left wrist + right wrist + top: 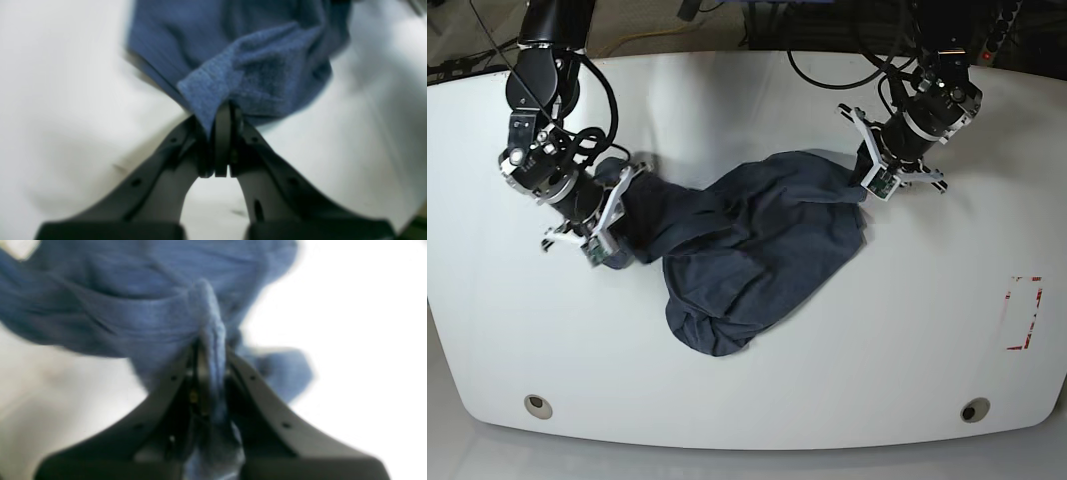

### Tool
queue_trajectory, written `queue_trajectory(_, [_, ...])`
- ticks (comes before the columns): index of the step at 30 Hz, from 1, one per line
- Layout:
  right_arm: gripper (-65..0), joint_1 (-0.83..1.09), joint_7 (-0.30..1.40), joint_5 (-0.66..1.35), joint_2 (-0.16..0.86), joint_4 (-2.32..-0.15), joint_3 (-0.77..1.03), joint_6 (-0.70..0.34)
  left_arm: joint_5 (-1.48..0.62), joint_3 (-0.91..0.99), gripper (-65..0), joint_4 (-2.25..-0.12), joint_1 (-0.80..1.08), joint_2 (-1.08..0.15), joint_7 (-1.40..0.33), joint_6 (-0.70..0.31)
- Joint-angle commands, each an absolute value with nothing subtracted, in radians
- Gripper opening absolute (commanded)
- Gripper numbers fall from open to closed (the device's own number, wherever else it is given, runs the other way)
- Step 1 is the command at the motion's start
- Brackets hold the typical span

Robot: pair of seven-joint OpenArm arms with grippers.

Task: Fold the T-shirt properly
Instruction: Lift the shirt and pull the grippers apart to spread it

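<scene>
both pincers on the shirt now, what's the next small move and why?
Probably draw the two pincers apart and slightly up. The left pincer and right pincer are each shut on an edge of the T-shirt, which lies bunched on the table.

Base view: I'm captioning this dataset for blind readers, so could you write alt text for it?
A crumpled dark blue T-shirt lies bunched on a white table, pinched at opposite edges by two robot arms. The right gripper holds it at the picture's left, the left gripper at the picture's right.
</scene>
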State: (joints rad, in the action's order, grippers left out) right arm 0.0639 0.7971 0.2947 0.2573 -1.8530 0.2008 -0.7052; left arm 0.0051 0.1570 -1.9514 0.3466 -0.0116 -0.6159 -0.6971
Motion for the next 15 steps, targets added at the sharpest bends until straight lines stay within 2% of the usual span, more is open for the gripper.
queue_trajectory(1, [-65.0,-0.056,0.828,0.308,0.268,-1.873,0.259,-0.698,0.064,0.176,-64.4,-1.997,0.271,-0.025,-0.599,-0.698])
queue_trajectory(6, [-65.0,-0.209,0.895,0.308,0.278,-1.868,0.302,-0.698,0.107,0.242,-64.4,-2.0,0.128,-0.036,-0.599,-0.698])
queue_trajectory(12, [-65.0,-0.412,0.957,0.24,0.303,-1.856,0.3,-0.698,0.16,0.255,-64.4,-1.998,-0.088,-0.136,-0.601,-0.698])
queue_trajectory(15, [-65.0,-0.516,0.96,0.186,0.303,-1.821,0.3,-0.698,0.156,0.255,-64.4,-1.992,-0.217,-0.183,-0.699,-0.698])
